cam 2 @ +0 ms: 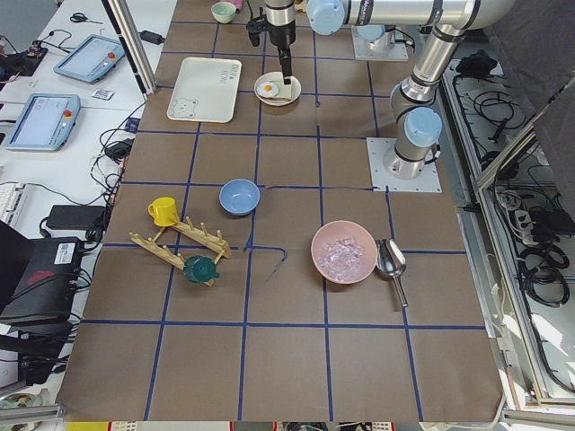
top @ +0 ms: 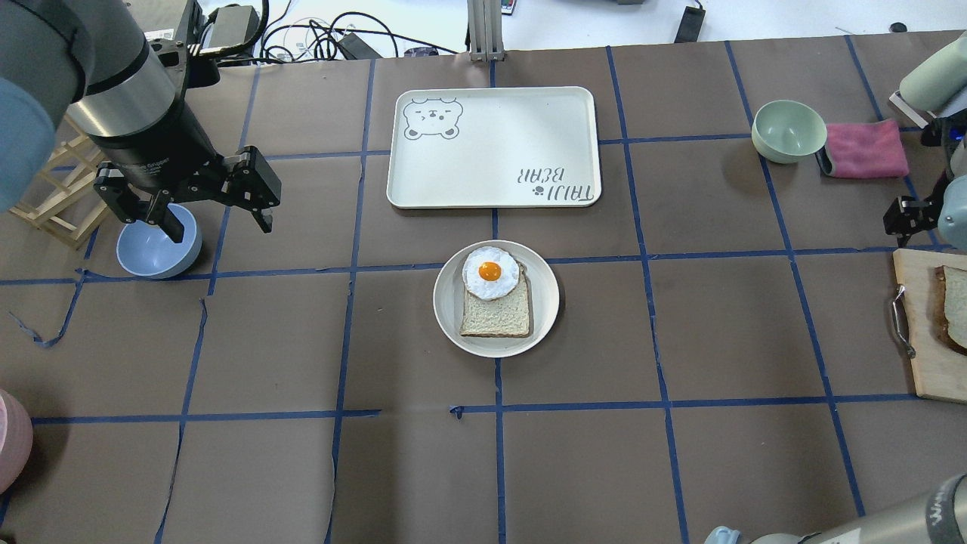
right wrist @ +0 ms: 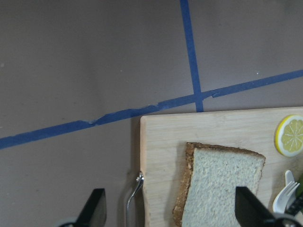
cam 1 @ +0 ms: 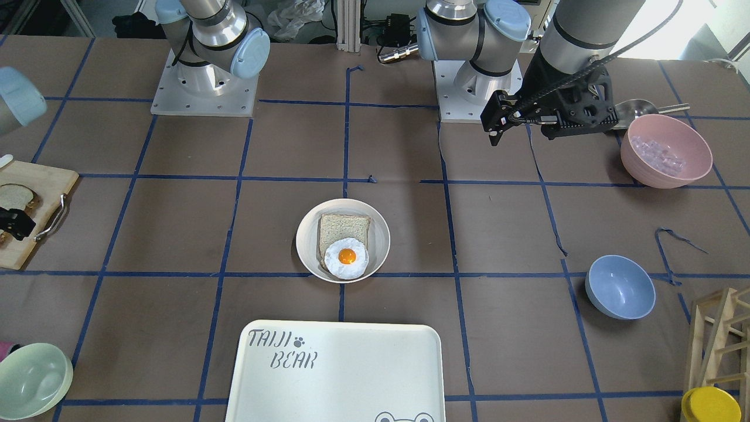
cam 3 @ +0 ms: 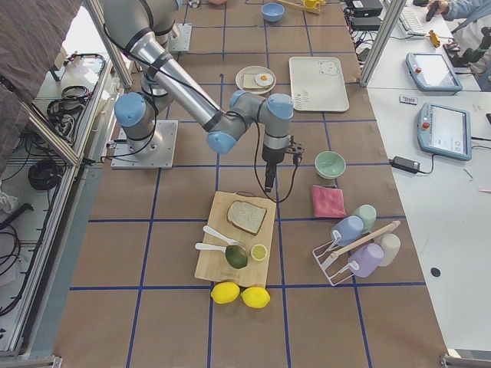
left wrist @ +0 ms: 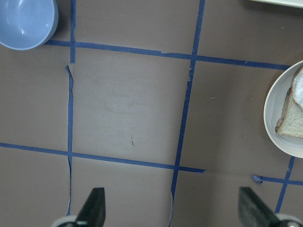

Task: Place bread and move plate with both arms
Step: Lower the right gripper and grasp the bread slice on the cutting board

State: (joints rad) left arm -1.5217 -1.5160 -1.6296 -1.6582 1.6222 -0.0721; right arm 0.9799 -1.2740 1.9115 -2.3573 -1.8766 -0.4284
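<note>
Two grippers stand open, neither holding anything. The right gripper (right wrist: pixel 171 208) has its fingers spread wide and hangs over the corner of a wooden cutting board (right wrist: pixel 165 142). The bread (right wrist: pixel 222 184), pale crumb with a dark brown crust, lies flat on that board below the gripper. In the wrist view it sits nearer the finger on the picture's right, and nothing touches it. A lemon slice (right wrist: pixel 289 135) rests on the board beyond that same finger, and the board's metal handle (right wrist: pixel 132 194) shows close to the other finger. The left gripper (top: pixel 215 227) is likewise wide apart, pointing down over bare brown table paper, with a blue bowl (top: pixel 155 253) partly under one finger in the overhead view. The plate (top: pixel 548 302) sits well apart from both grippers, between them. In the left wrist view only part of it shows, at the picture's right edge, out past the finger on that side. On it lies a paler slice (top: pixel 496 313) topped with a fried egg (top: pixel 489 272). The white tray (top: pixel 491 143) lies just beyond the plate, on the side away from the robot.
</note>
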